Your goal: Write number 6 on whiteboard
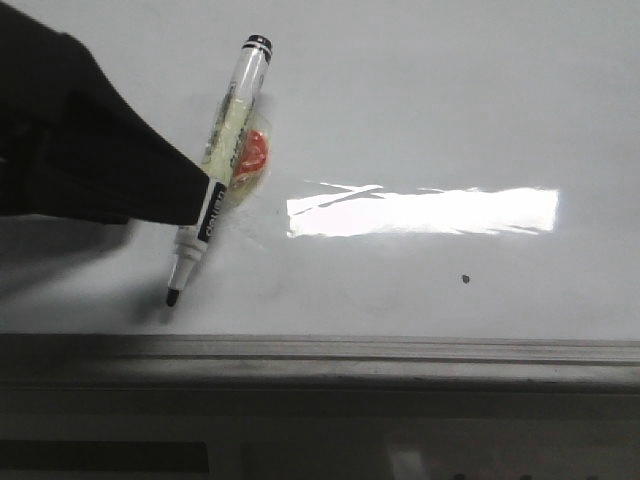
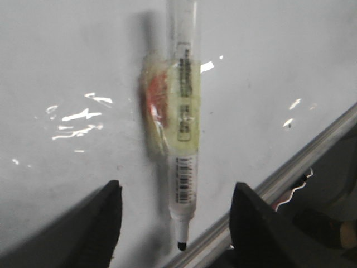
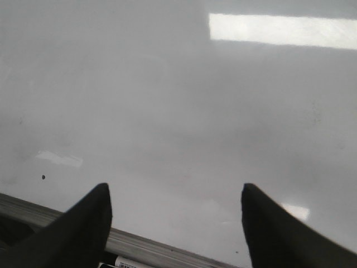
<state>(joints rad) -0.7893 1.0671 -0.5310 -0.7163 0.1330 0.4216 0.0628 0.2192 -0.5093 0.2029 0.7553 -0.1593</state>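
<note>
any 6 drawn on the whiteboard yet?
No. In the front view the whiteboard shows only a small black dot and glare; the marker pen has left no line.

Dim, greyish, soft-focus pictures. A bright rectangular glare (image 1: 422, 211) lies on the glossy whiteboard (image 1: 450, 90). The marker (image 1: 218, 170) casts a faint shadow.

Clear-barrelled black-tipped marker pen (image 1: 222, 170): midsection in plain view beside black left gripper (image 1: 190, 205); label print blurred, unreadable.
</note>
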